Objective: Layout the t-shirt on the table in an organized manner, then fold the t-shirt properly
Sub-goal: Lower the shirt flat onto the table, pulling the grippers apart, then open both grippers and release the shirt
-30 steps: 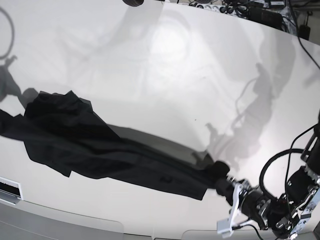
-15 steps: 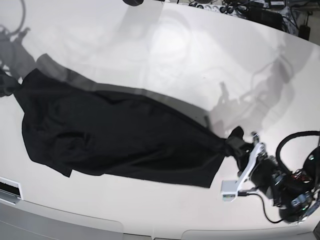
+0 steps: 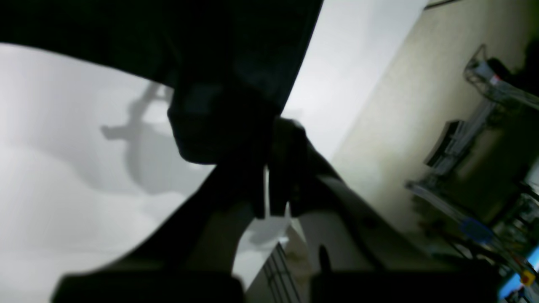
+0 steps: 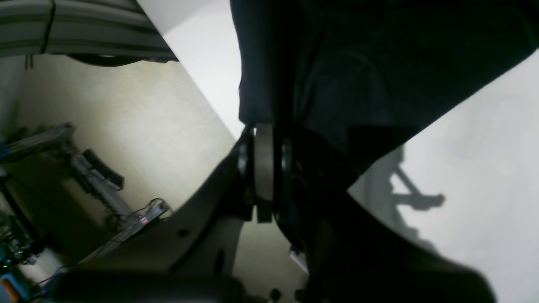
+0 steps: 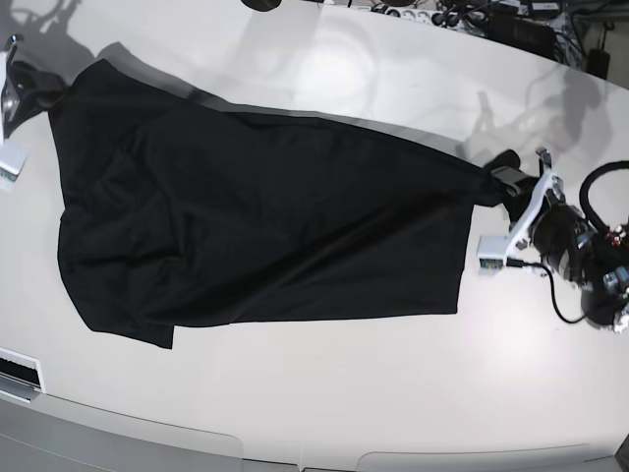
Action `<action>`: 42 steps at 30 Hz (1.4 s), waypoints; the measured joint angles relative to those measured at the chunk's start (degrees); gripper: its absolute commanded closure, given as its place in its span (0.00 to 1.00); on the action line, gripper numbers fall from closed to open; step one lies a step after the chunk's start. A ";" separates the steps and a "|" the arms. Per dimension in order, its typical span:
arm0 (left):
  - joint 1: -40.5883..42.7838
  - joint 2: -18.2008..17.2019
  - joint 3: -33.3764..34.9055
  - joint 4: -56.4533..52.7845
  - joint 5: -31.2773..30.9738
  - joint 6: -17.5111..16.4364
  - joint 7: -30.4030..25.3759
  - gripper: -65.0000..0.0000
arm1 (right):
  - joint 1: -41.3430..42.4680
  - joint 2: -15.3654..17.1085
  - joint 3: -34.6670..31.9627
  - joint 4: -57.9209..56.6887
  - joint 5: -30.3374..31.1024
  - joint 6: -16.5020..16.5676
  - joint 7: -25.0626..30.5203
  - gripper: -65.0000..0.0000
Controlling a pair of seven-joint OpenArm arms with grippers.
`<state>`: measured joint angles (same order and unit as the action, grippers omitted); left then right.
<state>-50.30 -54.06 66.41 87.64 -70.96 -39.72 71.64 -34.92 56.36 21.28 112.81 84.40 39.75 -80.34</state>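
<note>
Tabletop fills the base view, and the white table (image 5: 324, 403) is bare along its near edge. On it the black t-shirt (image 5: 256, 226) is stretched wide between the two arms, its lower hem lying on the surface and its upper edge pulled taut. The left gripper (image 5: 506, 177) reaches in low from that view's right, its wrist angled toward the shirt, jaws clamped on a bunched corner of the cloth; its own camera shows the dark fabric (image 3: 236, 75) pinched between the closed fingers (image 3: 290, 164). The right gripper (image 5: 29, 84) sits at the far left edge of the base view, likewise clenched on the shirt's opposite corner, with fabric (image 4: 358, 63) draped over its jaws in the wrist view. No label or writing on the shirt can be read. Compared with a second ago, the shirt was a narrow crumpled band; both arms have since moved farther up the table, spreading it broad.
</note>
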 measured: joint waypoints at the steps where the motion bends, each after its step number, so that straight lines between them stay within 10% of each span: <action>1: 0.87 0.00 0.00 -0.02 1.27 0.02 -1.38 1.00 | -0.96 -0.42 0.04 0.00 0.02 -0.02 0.00 1.00; 21: 6.80 0.04 0.00 -0.02 2.67 0.02 -1.14 1.00 | -9.88 -5.14 0.13 0.00 -0.20 -0.02 0.13 1.00; 25: 6.80 0.07 0.00 -0.02 2.67 0.02 -1.16 1.00 | -8.09 -5.14 0.13 0.02 -0.20 -0.04 -0.04 0.59; 31: 6.80 -0.92 0.00 -0.02 2.67 0.02 -1.18 0.40 | -2.08 -5.18 2.36 0.76 -0.17 -0.13 0.07 0.44; 39: 6.78 -1.84 0.00 -0.02 2.82 0.02 -1.20 0.40 | -1.53 -6.49 11.45 1.16 -0.39 -1.22 -0.09 0.44; 42: 6.67 -2.16 -0.02 -0.02 2.82 0.02 -3.34 0.40 | 0.20 -10.64 12.63 1.27 -10.78 -2.23 2.14 0.44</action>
<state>-43.64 -56.23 66.39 87.61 -68.14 -39.70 68.29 -34.72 45.71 33.91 114.08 73.63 37.52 -78.19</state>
